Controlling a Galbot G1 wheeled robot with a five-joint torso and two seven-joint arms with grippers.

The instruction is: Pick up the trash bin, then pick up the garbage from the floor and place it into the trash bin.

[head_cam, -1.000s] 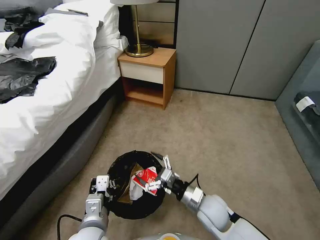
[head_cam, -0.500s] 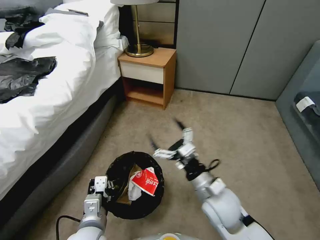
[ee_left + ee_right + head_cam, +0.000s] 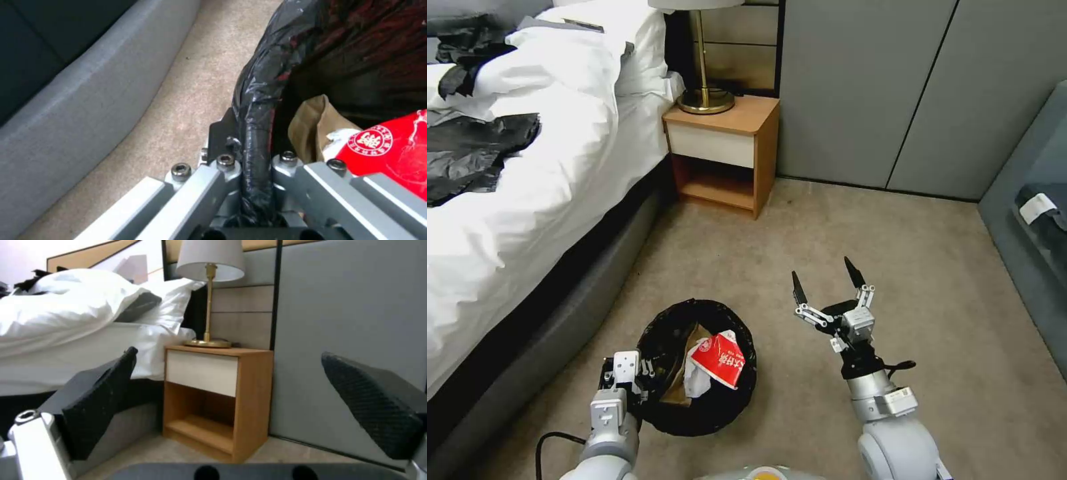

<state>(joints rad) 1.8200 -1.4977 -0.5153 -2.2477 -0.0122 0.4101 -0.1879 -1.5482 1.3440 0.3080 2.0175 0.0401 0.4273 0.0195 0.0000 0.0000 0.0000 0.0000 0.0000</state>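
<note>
Far left: the bed (image 3: 527, 200), white duvet, with black plastic sheets (image 3: 467, 157) lying on it; its grey base runs beside the carpet (image 3: 894, 267).

Lower left: the left gripper (image 3: 625, 381) is clamped on the left rim of the trash bin (image 3: 657, 333). In the left wrist view the jaws are closed on the rolled black liner edge (image 3: 256, 133), one finger outside the wall and one inside.

Centre: the bin, lined in glossy black, sits low before the robot between bed and open carpet. Inside lie the garbage pieces: a red-and-white packet (image 3: 718, 360) uppermost, a white tissue (image 3: 696, 385) under it, a brown paper bag (image 3: 688, 347) against the liner.

Right of centre: the right gripper (image 3: 826, 283) is raised clear of the bin, above the carpet, jaws spread wide and empty. One second earlier it was already open beside the packet in the bin; half a second earlier it was lifting away, the packet resting inside.

Background: a wooden nightstand (image 3: 724, 150) bearing a brass lamp (image 3: 704, 93), grey wall panels behind.
</note>
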